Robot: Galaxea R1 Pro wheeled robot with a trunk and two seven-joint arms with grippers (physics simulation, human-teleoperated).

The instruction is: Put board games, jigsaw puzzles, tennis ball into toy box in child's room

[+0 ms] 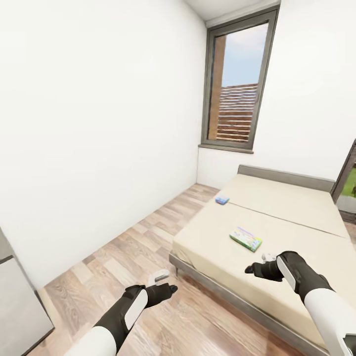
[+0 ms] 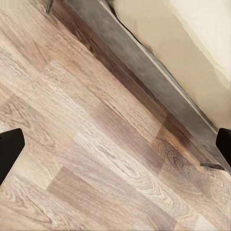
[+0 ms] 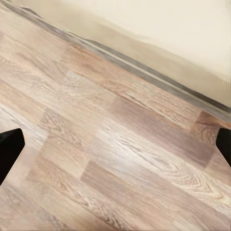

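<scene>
And there it was: a flat green-edged board game box with a colourful printed lid [image 1: 245,239] lay on the low beige mattress of the grey-framed bed [image 1: 277,217], just beyond the right hand [image 1: 253,269] and slightly to its left. Its long axis ran slantwise across the mattress, from the end nearer the wall with the window down toward the robot's right side. Further off, well past that box and close to the bed's left edge, sat a smaller blue patterned game box [image 1: 222,200], too small to read its heading.

The right hand hovered over the near part of the mattress, its black fingers [image 3: 10,147] spread wide with nothing between them. The left hand [image 1: 165,289] hung over the wood-plank floor [image 1: 133,247] beside the bed's near corner, fingers [image 2: 9,149] likewise spread apart and empty.
</scene>
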